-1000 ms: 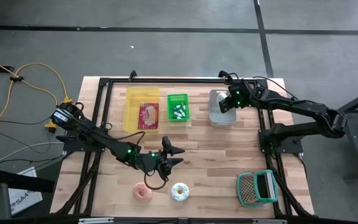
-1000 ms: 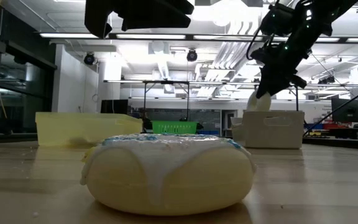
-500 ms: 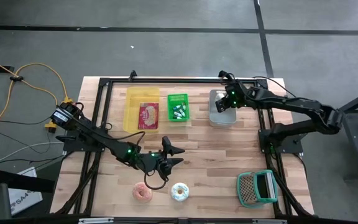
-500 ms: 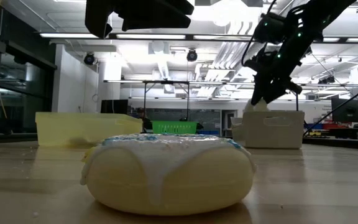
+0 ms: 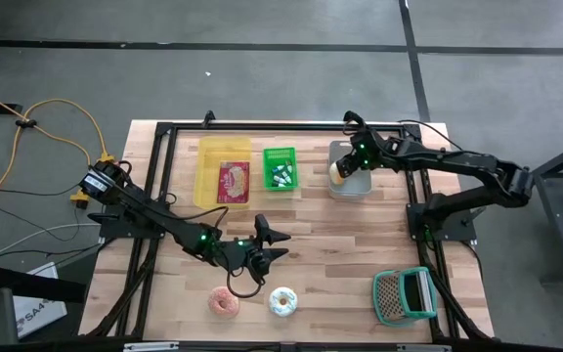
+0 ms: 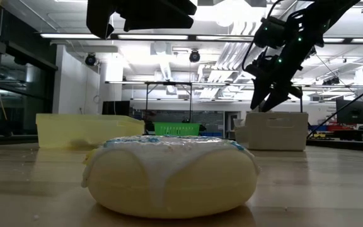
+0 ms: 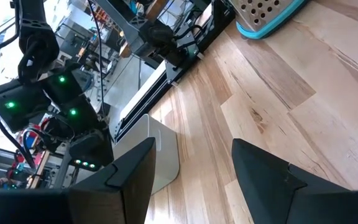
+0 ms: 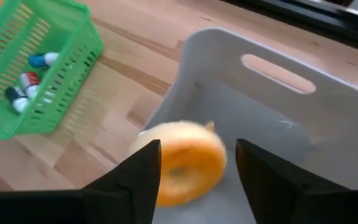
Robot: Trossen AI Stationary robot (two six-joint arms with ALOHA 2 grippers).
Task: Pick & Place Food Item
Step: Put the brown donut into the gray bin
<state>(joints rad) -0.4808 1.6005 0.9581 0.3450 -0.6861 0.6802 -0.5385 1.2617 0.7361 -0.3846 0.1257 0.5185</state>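
Doughnut, plain and golden-tan point(image 8: 184, 163), sits blurred between the spread fingers of the right gripper point(image 5: 345, 172), free of both and right at the near wall of the pale grey plastic bin point(image 8: 303, 118); whether it touches the bin I cannot tell. That gripper is open above the bin's left edge. Beside the bin stands a green mesh basket point(image 5: 280, 168) with small bottles, then a yellow tray point(image 5: 223, 172). The left gripper point(image 5: 274, 244) hangs open over mid-table, above a pink-frosted doughnut point(image 5: 225, 303) and a white-iced doughnut point(image 5: 282, 301) on the wooden table point(image 5: 330, 254)
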